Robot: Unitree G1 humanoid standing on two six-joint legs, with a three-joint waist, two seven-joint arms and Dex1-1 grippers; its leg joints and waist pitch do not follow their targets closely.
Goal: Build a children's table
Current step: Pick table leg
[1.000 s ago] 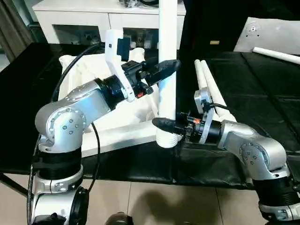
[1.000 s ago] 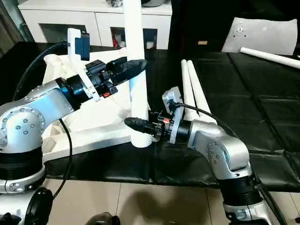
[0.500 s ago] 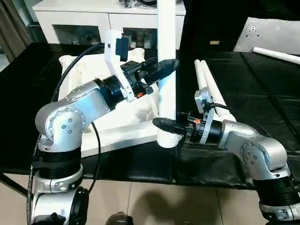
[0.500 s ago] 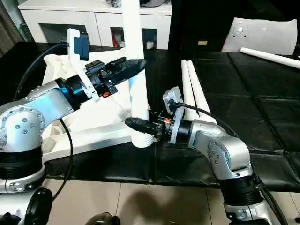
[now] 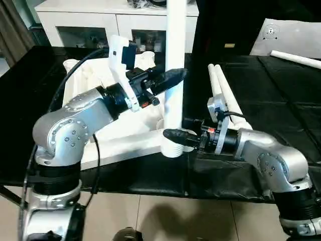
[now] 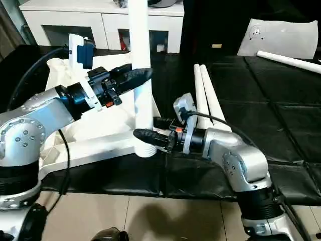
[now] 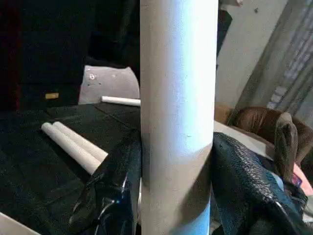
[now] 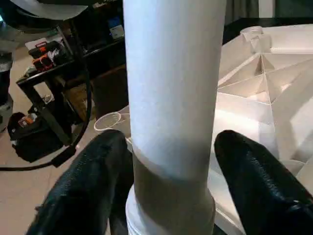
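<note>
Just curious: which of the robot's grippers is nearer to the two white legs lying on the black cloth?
Right. The right gripper, at the upright leg's base, sits just beside the two lying legs; the left gripper grips higher up, farther away.

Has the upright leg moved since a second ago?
Yes. The leg and the tabletop under it have shifted left, away from the two spare legs lying on the black table.

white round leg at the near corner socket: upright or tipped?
Upright. The white round plastic leg rises straight from the corner socket of the upturned white ribbed tabletop, with the left claw high on it.
</note>
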